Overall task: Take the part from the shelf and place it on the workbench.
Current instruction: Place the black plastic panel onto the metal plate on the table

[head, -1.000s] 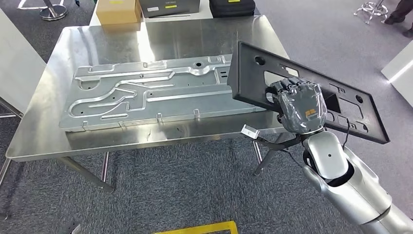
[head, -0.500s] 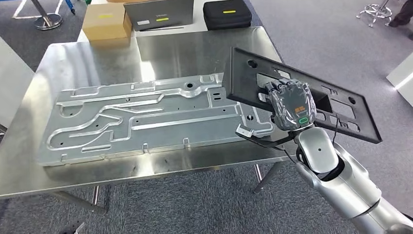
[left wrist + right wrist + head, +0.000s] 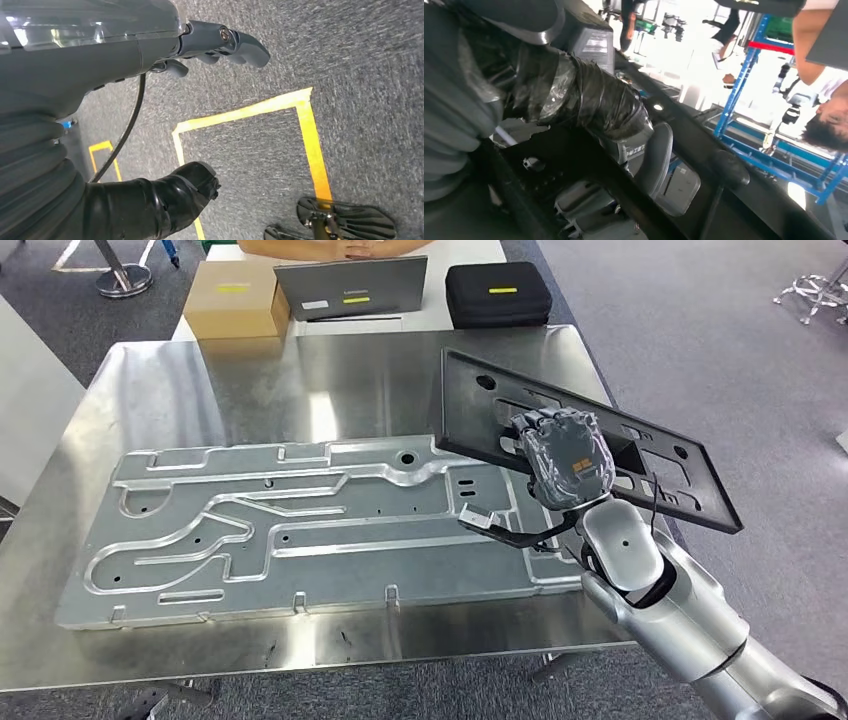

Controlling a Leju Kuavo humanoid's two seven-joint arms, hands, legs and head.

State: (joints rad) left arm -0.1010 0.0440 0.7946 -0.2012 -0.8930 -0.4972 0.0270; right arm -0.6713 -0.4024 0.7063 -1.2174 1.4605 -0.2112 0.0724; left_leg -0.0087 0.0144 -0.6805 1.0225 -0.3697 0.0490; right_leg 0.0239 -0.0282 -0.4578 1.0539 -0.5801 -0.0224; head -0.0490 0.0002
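A: Where is the part [image 3: 600,455]?

B: In the right hand [image 3: 566,458]. It is a long black panel with cutouts, and the fingers [image 3: 545,426] wrap through one of its openings and clamp it. The panel is tilted and held above the right side of the bench [image 3: 380,360], with one end over the steel top and the other end out past the bench's right edge.

A: Is it touching the bench?

B: It looks raised off it, but I cannot tell for sure at the near end. Its left end hangs over the right end of the plate [image 3: 300,530], a large stamped silver sheet lying flat on the bench.

A: And the left hand [image 3: 195,115]?

B: In the left wrist view it hangs over grey carpet with yellow tape [image 3: 305,130] lines. Fingers and thumb are spread apart and hold nothing.

A: Anything behind the bench?

B: A box [image 3: 236,298], a grey laptop [image 3: 350,288] and a black case [image 3: 497,293] sit on a table beyond it, and a person's arms [image 3: 340,248] rest behind the laptop.
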